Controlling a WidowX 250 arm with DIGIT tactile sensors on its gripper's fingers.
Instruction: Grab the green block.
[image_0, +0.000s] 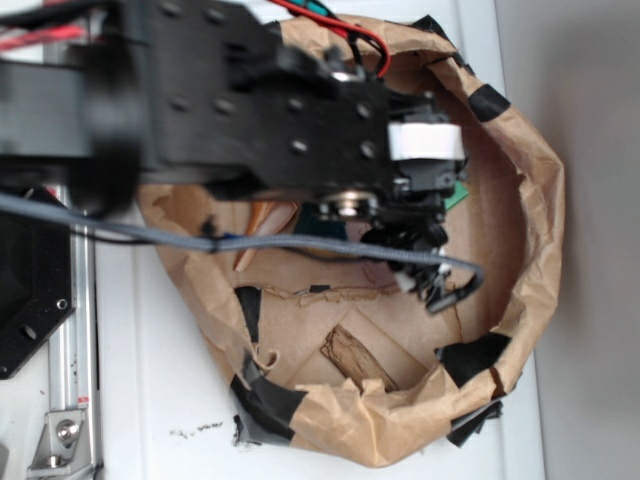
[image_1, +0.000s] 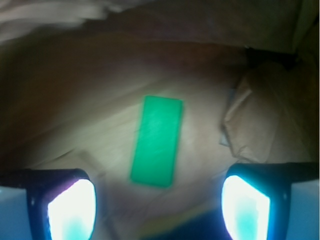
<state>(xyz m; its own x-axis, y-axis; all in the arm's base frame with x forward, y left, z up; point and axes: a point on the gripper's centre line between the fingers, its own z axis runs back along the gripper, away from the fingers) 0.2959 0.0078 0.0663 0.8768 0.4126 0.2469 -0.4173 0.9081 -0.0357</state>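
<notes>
Green block (image_1: 157, 141), a flat mint-green rectangular bar with smooth faces, lies on the crumpled brown paper lining (image_1: 100, 100) of the paper-walled bin (image_0: 530, 200). In the wrist view we see it ahead of our claw (image_1: 159, 207), between the two fingers (image_1: 72, 210), its long axis running away from us and slightly tilted. Our claw is spread wide and holds nothing.

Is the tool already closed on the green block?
No. In the wrist view the green block lies flat on the brown paper, clear of both tool fingers, which stand wide apart.
</notes>
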